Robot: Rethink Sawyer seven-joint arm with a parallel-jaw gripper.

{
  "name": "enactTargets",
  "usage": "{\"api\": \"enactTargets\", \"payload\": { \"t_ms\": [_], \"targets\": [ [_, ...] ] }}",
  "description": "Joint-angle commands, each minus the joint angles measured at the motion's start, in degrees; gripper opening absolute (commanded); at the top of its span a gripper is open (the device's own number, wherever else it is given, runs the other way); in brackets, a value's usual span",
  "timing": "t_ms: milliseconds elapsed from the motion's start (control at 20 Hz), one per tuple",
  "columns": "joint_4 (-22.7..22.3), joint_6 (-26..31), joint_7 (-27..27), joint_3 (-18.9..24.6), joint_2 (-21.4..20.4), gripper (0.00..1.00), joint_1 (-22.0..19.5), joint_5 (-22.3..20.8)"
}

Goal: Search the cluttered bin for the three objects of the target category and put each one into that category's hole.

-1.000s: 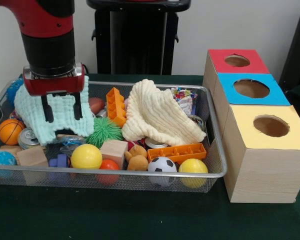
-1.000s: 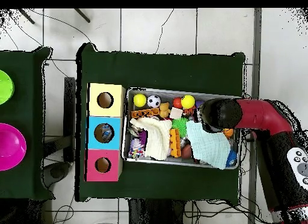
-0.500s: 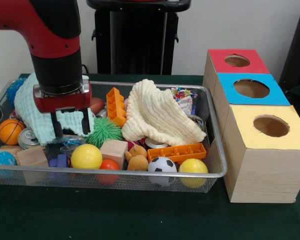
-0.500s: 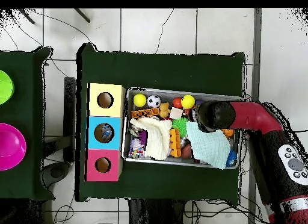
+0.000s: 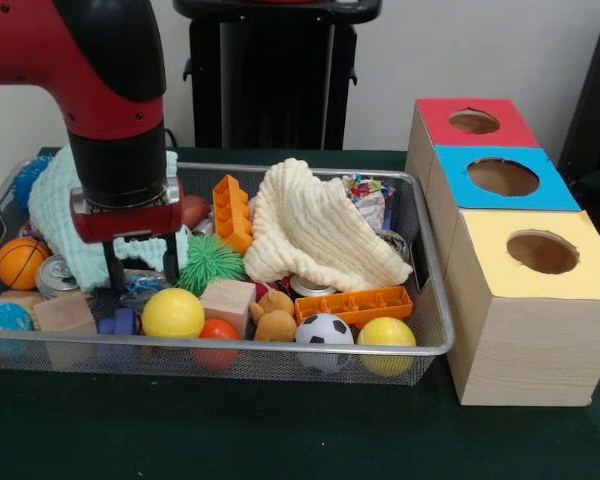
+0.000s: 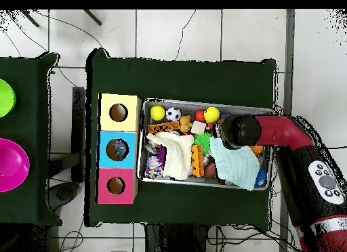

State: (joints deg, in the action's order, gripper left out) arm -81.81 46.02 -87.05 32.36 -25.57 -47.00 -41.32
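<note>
Clutter fills the wire bin [image 5: 432, 300], and much of it is half buried. At the left end of the front view a basketball [image 5: 20, 262] sits by the wall, a can [image 5: 56, 276] just beside it, and a blue ball [image 5: 5, 318] and a wood block [image 5: 65, 313] lie nearer the front rim. A mint cloth [image 5: 58, 215] is heaped behind them; the arm covers most of it.

The gripper [image 5: 141, 262] hangs low over the bin's left part, its two dark fingers [image 5: 111, 266] parted, with nothing between them. The tips end just above a crumpled, shiny item that is hard to make out. Right in front of the gripper lies a yellow ball [image 5: 173, 313], with a purple piece [image 5: 121, 322] to its left, partly hidden by the rim. A spiky green ball [image 5: 210, 263] sits just right of the fingers.

Further right come a second wood block [image 5: 227, 303], a red ball [image 5: 218, 332] seen through the mesh, a tan toy [image 5: 275, 317], and an orange brick [image 5: 232, 211] standing behind. A cream cloth [image 5: 315, 231] drapes over the middle, hiding what lies under it. Before it are an orange strip [image 5: 353, 303], a soccer ball [image 5: 324, 334] and another yellow ball [image 5: 386, 336]; colourful wrappers [image 5: 366, 197] peek out behind.

Beside the bin stand three boxes: yellow [image 5: 532, 300] nearest, blue [image 5: 500, 180], then red [image 5: 473, 125], each with a round hole.

From overhead, the arm [image 6: 291, 137] hides the gripper.
</note>
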Motion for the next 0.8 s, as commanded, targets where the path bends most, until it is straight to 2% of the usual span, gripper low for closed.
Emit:
{"api": "enactTargets", "payload": {
  "t_ms": [50, 300, 800],
  "targets": [
    [3.7, -0.5, 10.2, -0.6, 2.1, 1.0, 1.2, -4.4],
    [4.3, 1.3, 10.5, -1.8, 1.9, 1.0, 2.2, -6.2],
    [5.2, 4.2, 11.3, -3.2, 3.0, 1.0, 3.0, -6.4]
  ]
}}
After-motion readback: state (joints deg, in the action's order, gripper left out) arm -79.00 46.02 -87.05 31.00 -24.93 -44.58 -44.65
